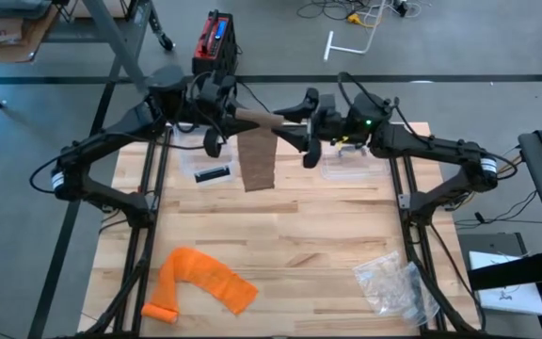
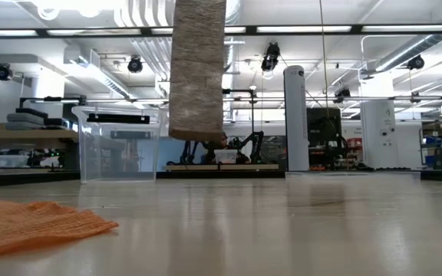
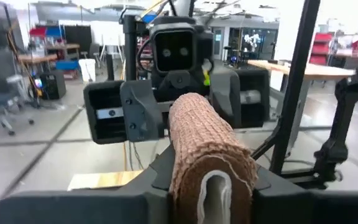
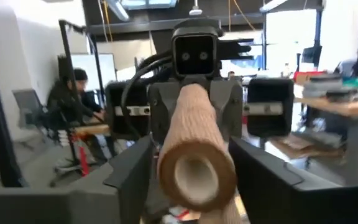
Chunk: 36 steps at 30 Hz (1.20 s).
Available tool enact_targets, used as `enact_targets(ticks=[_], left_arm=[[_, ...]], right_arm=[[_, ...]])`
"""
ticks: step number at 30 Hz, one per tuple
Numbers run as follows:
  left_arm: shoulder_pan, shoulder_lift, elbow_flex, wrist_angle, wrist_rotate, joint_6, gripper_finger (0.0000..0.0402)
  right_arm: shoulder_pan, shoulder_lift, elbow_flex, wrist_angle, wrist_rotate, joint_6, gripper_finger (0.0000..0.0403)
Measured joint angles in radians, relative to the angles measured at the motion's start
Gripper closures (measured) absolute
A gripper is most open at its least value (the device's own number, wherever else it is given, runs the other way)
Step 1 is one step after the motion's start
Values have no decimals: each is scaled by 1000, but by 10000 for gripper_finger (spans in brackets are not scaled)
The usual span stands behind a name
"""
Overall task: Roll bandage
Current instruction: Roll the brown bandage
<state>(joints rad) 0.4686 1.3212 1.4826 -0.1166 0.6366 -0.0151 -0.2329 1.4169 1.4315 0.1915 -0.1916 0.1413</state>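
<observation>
A tan bandage roll (image 1: 258, 120) lies level in the air above the table's far middle, between my two arms. Its loose tail (image 1: 259, 162) hangs straight down, and the low view shows the tail (image 2: 198, 69) ending clear of the tabletop. My left gripper (image 1: 241, 117) is shut on the roll's left end (image 3: 211, 180). My right gripper (image 1: 288, 128) faces it from the right, open. Its fingers (image 4: 132, 168) stand on either side of the roll's hollow right end (image 4: 196, 172). My left gripper pinches the left end of the roll (image 3: 185, 155) between its two fingers (image 3: 159, 169). The fingers come level from the table's left and lie along the roll. The roll is lifted clear and stays level, with its tail hanging slack below.
An orange bandage (image 1: 199, 284) lies crumpled near the front left. A clear plastic bag (image 1: 395, 284) lies at the front right. Two clear plastic things lie under the arms. The left one is a bin (image 2: 117, 143) near the far edge.
</observation>
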Motion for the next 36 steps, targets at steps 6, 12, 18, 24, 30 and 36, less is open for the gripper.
enact_targets(ticks=[6, 12, 18, 24, 30, 36], left_arm=[[0, -8, 0, -41, 1, 168, 325], [-4, -5, 0, -42, 2, 267, 333], [-5, -5, 0, -44, 3, 269, 324], [-5, -5, 0, -51, 3, 333, 323], [-5, -5, 0, -54, 2, 395, 322], [-5, 0, 0, -61, 1, 406, 322]], right_arm=[[0, -24, 0, -6, -3, 187, 132], [-18, -18, 0, -7, -2, 287, 96], [-39, -15, 0, 8, -4, 307, 85], [-52, -1, 17, -14, -53, 395, 96], [-51, 36, 46, -39, -97, 438, 100], [-51, 76, 75, -37, -132, 481, 94]])
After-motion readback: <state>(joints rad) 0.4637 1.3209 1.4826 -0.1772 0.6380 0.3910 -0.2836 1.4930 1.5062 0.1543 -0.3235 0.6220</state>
